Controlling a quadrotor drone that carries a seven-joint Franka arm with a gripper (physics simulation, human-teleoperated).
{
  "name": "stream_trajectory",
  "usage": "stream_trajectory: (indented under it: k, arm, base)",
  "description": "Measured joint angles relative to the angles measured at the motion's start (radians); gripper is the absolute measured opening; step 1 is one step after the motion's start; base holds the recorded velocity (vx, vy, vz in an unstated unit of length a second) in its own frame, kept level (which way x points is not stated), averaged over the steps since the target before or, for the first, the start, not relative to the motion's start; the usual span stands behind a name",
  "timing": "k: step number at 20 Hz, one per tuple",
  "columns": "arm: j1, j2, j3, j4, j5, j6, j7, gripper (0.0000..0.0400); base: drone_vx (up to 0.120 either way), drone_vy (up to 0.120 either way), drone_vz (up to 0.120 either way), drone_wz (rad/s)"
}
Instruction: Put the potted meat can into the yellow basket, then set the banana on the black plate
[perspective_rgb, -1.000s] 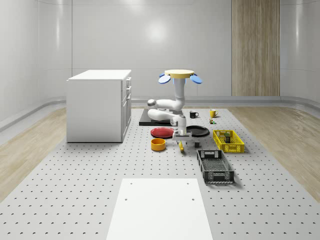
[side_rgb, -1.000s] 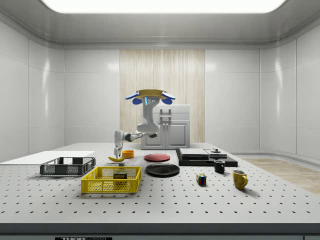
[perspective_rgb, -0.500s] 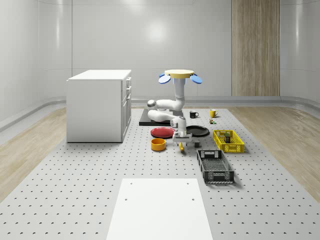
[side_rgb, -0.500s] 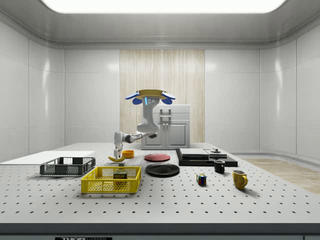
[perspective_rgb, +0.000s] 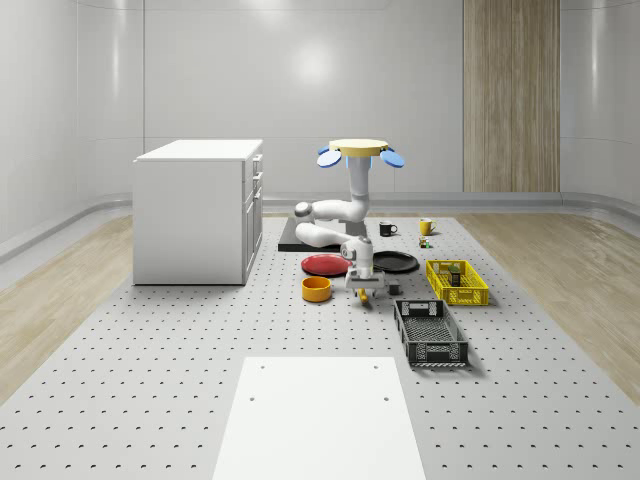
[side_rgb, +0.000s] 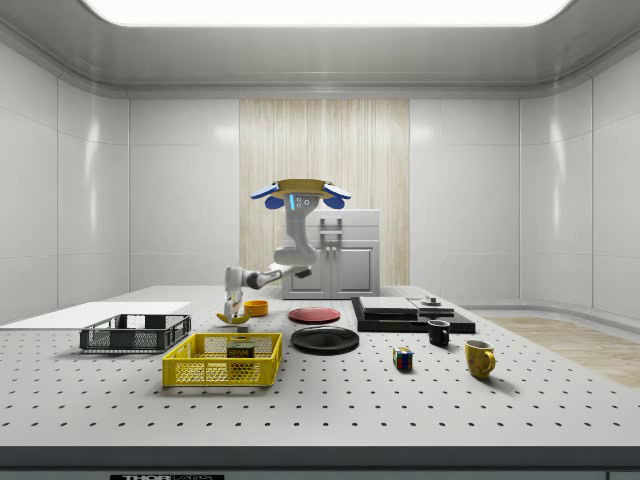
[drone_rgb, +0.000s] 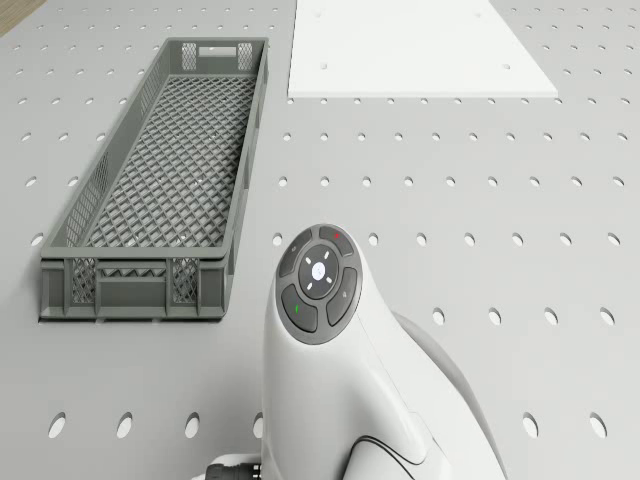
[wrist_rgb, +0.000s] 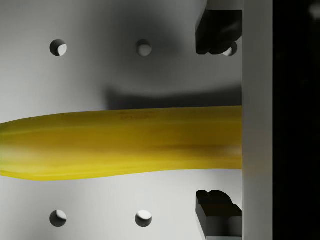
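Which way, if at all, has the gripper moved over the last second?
Yes. In the side view the gripper has come down toward the banana, nearer the table.

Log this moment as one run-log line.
can: in yellow basket | gripper: straddling banana on table, jaws open | drone: viewing dark grey crate and arm

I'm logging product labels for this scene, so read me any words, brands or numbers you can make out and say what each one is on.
"SPAM", faintly, on the potted meat can lying in the yellow basket.
Black plate with white lettering on the table's front edge: too small to read.
Banana: a faint mark on the peel, unreadable.
Arm's button pad: symbols only, no text.
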Motion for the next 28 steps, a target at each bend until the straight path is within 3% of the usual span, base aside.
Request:
stream_trajectory:
  k: [18,21,23,25,28]
  arm:
    - [0.013,0.006,-0.037,0.029,-0.033,0.022,-0.031,0.04]
    - [0.012,0.008,-0.039,0.03,-0.036,0.022,-0.031,0.0279]
    - [0.012,0.009,-0.04,0.03,-0.037,0.021,-0.031,0.0228]
    - [0.012,0.011,-0.04,0.03,-0.038,0.02,-0.031,0.0197]
    - [0.013,0.013,-0.041,0.03,-0.042,0.017,-0.044,0.019]
  base:
    - [0.0,0.0,0.0,0.0]
    - [0.0,0.0,0.0,0.0]
    - [0.0,0.0,0.0,0.0]
    - [0.0,0.0,0.0,0.0]
    - [0.0,0.0,0.0,0.0]
